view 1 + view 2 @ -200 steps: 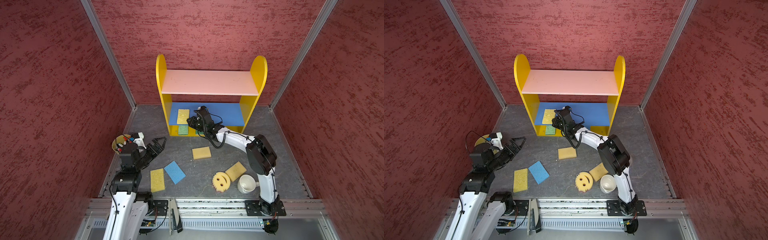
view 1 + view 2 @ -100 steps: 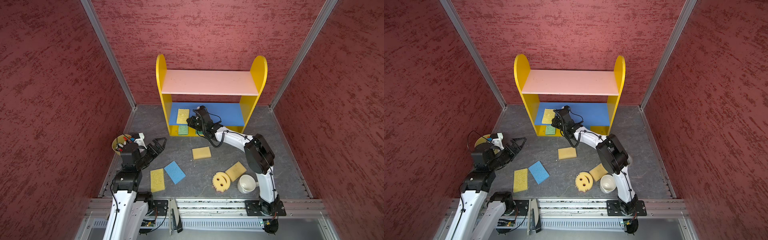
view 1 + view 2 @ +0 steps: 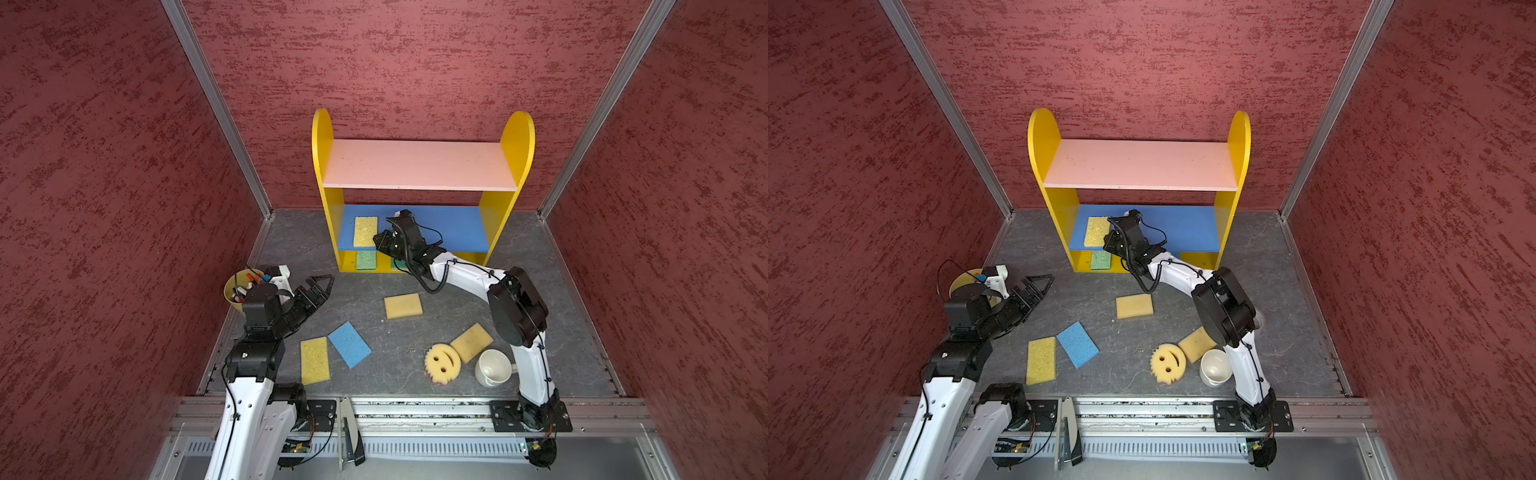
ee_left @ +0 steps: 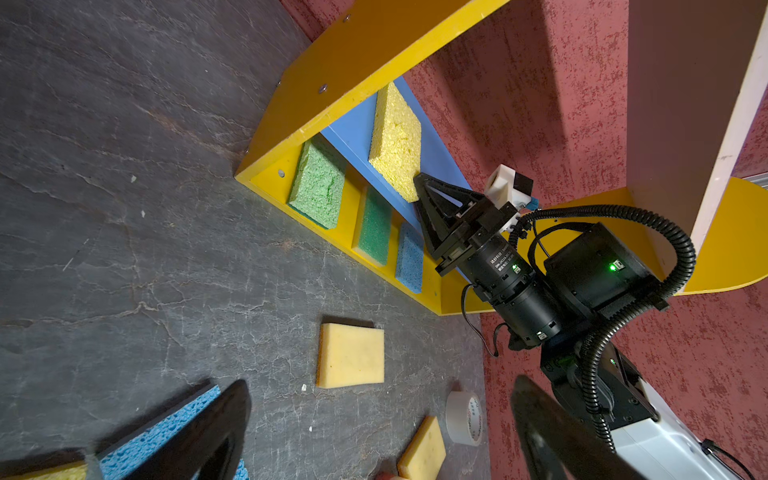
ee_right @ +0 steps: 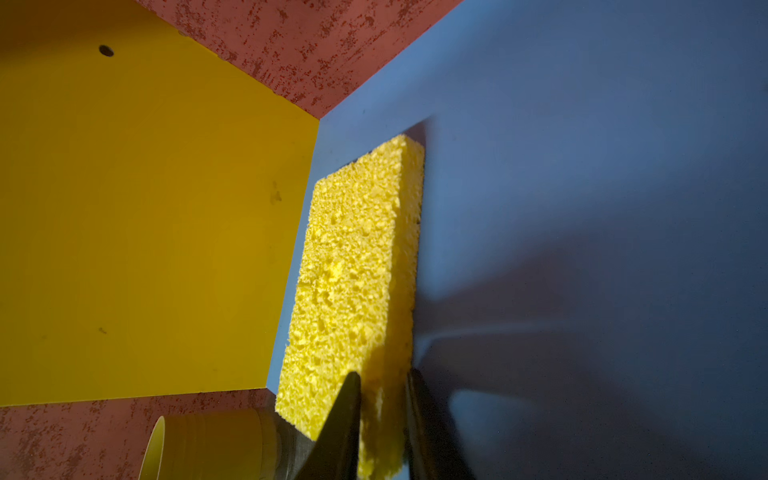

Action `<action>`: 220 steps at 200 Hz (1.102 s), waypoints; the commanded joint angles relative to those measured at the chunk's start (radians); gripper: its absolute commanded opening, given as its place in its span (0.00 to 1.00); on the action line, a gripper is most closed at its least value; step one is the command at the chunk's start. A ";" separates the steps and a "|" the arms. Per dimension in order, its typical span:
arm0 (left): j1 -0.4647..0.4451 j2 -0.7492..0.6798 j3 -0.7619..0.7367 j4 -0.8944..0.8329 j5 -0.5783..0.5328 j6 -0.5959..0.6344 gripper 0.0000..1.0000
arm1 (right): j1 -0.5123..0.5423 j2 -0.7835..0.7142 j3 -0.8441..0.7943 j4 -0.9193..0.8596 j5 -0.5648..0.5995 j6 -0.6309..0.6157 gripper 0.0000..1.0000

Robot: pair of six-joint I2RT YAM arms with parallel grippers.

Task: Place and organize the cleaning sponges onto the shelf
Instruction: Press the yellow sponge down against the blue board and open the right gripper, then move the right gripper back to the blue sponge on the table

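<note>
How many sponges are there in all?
9. Shelf: yellow sponge on the blue board; light green sponge, dark green sponge, blue sponge on the base. Floor: yellow one, blue one, tan one, second tan one beside the mug, smiley one. More may be hidden.

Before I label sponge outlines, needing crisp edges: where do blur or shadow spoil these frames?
Right wrist view: the porous yellow rectangular sponge is sharp and bright, the right gripper's black fingertips blur near the lens, heavy shadow covers the blue middle board. Left wrist view: the left gripper's black fingers are blurred, the light green sponge crisp. Both top views: even light.
</note>
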 commanded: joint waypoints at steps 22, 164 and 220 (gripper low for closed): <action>0.008 -0.003 0.000 0.033 0.010 0.001 0.97 | -0.006 0.003 0.007 0.000 -0.013 0.005 0.23; 0.011 -0.019 0.036 -0.059 -0.041 0.014 0.97 | 0.023 -0.322 -0.317 0.058 0.031 -0.098 0.32; 0.019 0.019 -0.015 -0.099 -0.046 -0.026 0.97 | 0.177 -0.500 -0.470 -0.002 0.175 -0.356 0.39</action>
